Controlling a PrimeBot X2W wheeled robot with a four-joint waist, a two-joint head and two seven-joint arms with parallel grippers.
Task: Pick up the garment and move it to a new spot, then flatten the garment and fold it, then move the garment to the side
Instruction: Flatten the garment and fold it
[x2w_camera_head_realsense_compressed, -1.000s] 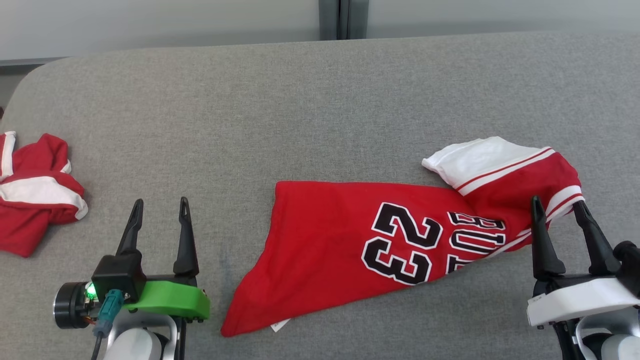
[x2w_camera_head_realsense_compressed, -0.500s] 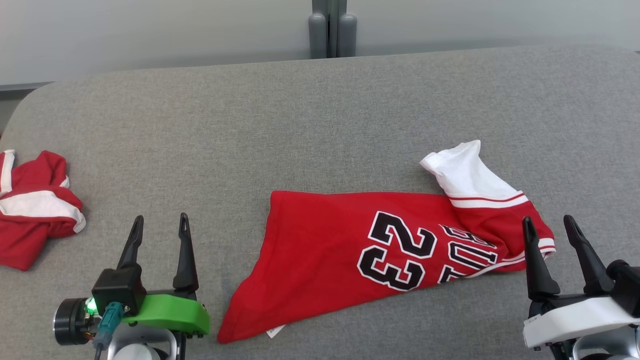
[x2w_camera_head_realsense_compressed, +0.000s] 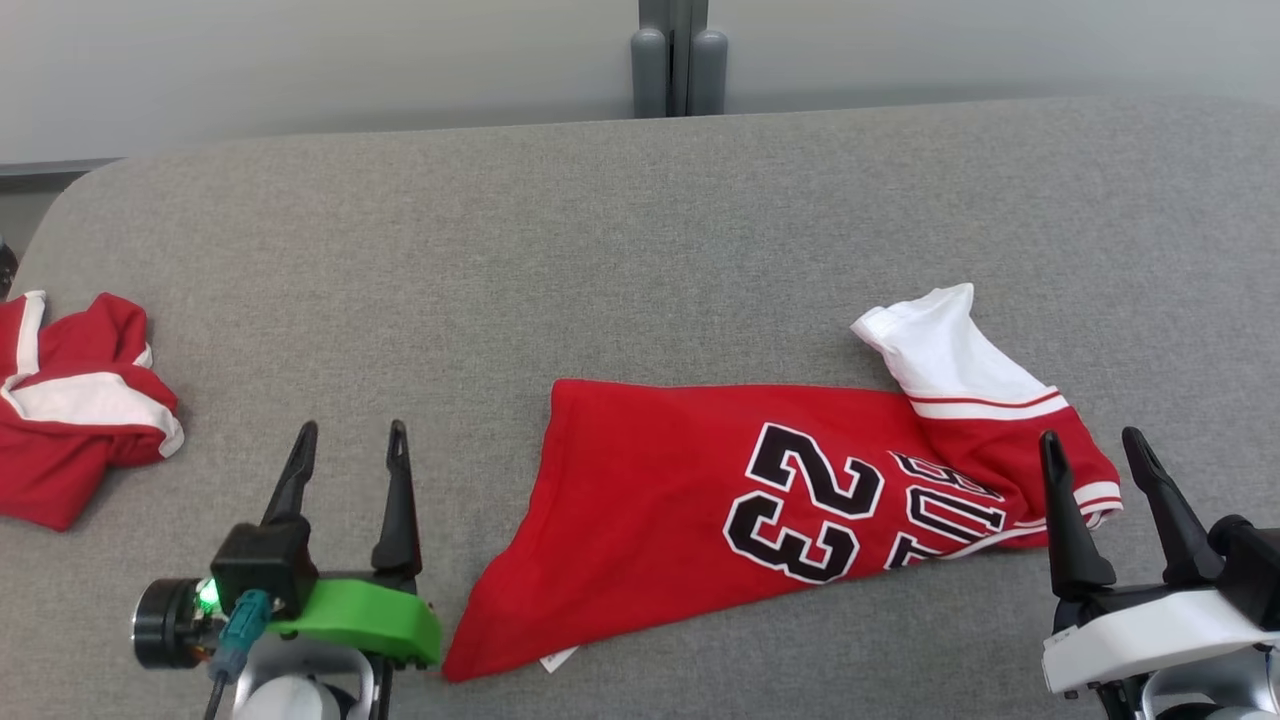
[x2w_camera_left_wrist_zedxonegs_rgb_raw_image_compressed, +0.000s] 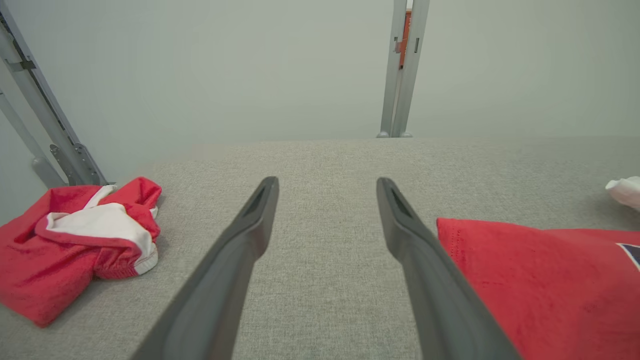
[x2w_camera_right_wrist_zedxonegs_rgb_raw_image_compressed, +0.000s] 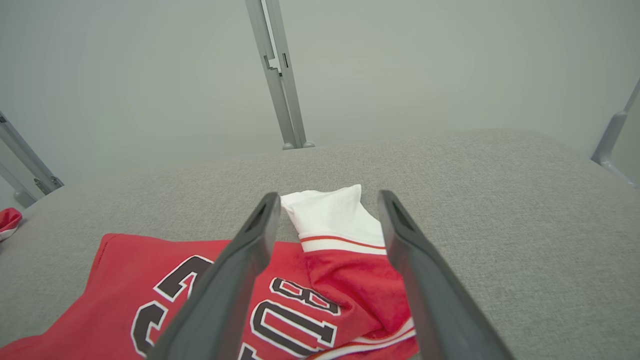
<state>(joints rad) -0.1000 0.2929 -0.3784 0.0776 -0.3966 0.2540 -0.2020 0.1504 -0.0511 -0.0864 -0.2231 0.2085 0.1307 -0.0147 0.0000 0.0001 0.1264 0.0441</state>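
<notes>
On the grey fabric surface (x2w_camera_head_realsense_compressed: 500, 250) our red, white-sleeved number-23 jersey (x2w_camera_head_realsense_compressed: 660, 480) lies; our left gripper (x2w_camera_head_realsense_compressed: 352, 430) and right gripper (x2w_camera_head_realsense_compressed: 1088, 436) gape empty.

Left gripper (x2w_camera_head_realsense_compressed: 352, 431) green mount (x2w_camera_head_realsense_compressed: 360, 618), teal cable (x2w_camera_head_realsense_compressed: 232, 640), right gripper (x2w_camera_head_realsense_compressed: 1089, 437) white mount (x2w_camera_head_realsense_compressed: 1140, 625)
</notes>
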